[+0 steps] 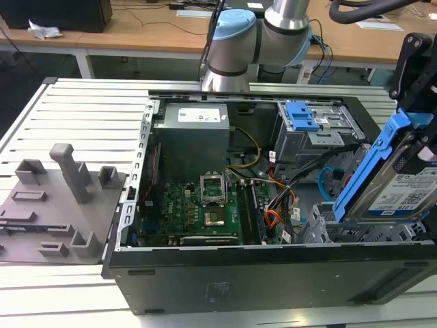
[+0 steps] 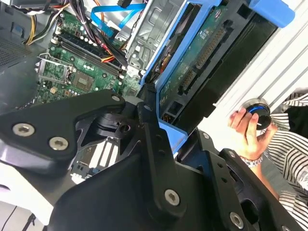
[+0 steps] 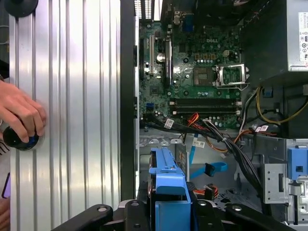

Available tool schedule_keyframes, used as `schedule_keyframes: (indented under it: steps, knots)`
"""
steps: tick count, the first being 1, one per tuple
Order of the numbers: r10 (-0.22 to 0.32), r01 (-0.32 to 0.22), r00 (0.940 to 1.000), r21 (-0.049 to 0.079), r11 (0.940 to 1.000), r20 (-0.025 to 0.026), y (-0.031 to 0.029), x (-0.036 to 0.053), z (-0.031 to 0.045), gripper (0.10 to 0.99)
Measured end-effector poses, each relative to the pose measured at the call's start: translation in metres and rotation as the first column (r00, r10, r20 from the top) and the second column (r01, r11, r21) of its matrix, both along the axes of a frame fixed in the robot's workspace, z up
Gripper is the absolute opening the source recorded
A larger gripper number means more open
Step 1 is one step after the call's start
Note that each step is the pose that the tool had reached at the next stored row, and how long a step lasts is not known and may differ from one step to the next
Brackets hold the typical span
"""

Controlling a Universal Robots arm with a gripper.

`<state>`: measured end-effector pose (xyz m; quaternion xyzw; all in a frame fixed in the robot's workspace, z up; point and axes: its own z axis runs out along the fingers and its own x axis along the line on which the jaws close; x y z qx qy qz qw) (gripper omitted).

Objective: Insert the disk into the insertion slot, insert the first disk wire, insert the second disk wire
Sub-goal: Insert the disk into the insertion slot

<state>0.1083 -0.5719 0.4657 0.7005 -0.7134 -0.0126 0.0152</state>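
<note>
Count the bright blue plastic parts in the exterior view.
2: the carrier framing the disk, held tilted at the exterior view's right, and the latch atop the taller cage. Others may be hidden.

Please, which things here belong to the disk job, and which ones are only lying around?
Job: gripper, shut on the disk; insertion slot; second disk wire, light blue.
Lying about: grey fixture plate; power supply; motherboard; a person's hand on a knob.
</note>
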Motion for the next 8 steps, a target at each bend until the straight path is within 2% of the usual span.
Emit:
schedule_keyframes:
  steps: [8]
  knots:
    - [0.0,0.0,1.0,0.0,1.0,0.0,0.0,0.0,-0.0071,0.369]
